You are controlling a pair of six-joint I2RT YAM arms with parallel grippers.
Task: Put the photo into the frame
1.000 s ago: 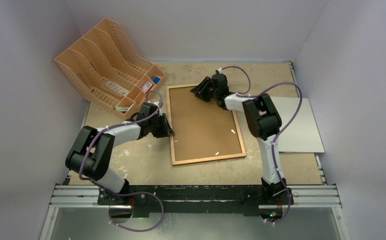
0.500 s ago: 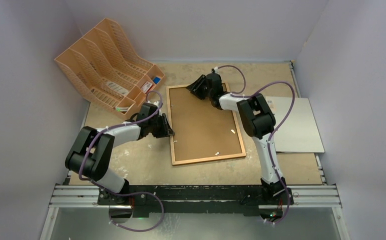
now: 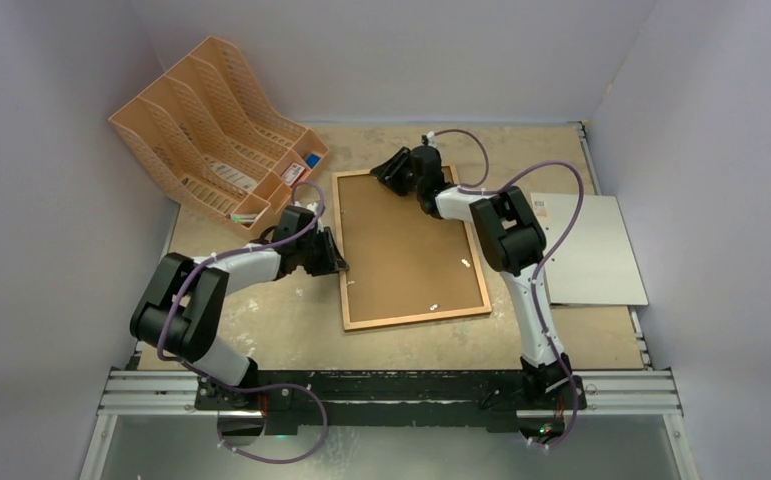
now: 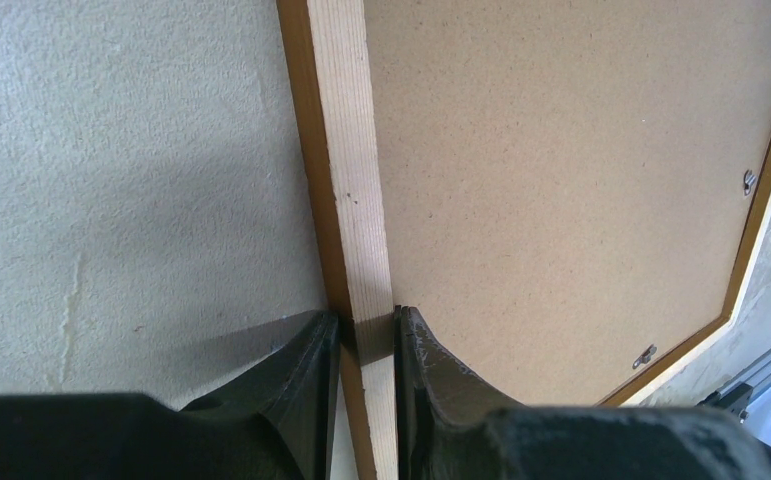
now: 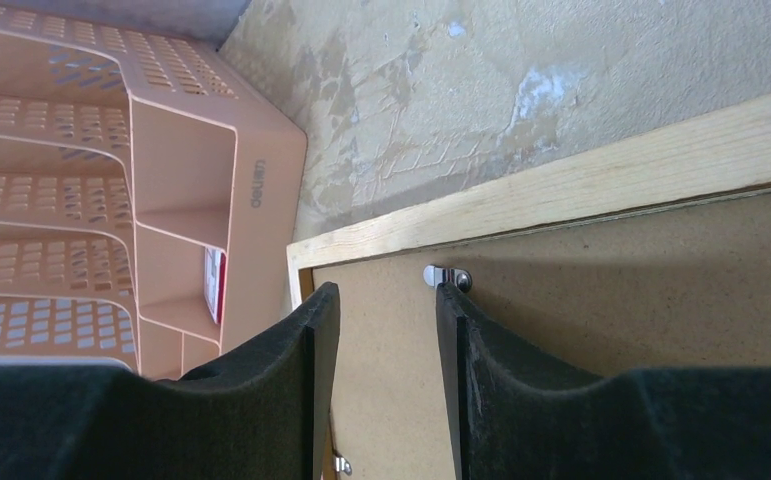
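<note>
Your left claw (image 4: 366,335) pinches the left rail of the frame (image 3: 416,317), low in the left wrist view, one finger on each side of the wood. Your right claw (image 5: 386,310) stands spread, gripping nothing, over the frame's upper-left corner, with a metal clip (image 5: 448,277) just beside one fingertip. You see the frame lying flat at the centre of the top view, brown backing panel (image 3: 406,240) facing up.

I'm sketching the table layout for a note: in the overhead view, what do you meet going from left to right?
Rack → left tool → frame, whose left rail that tool clamps → grey sheet. The right tool hangs over the frame's far end, so it is left out.
</note>
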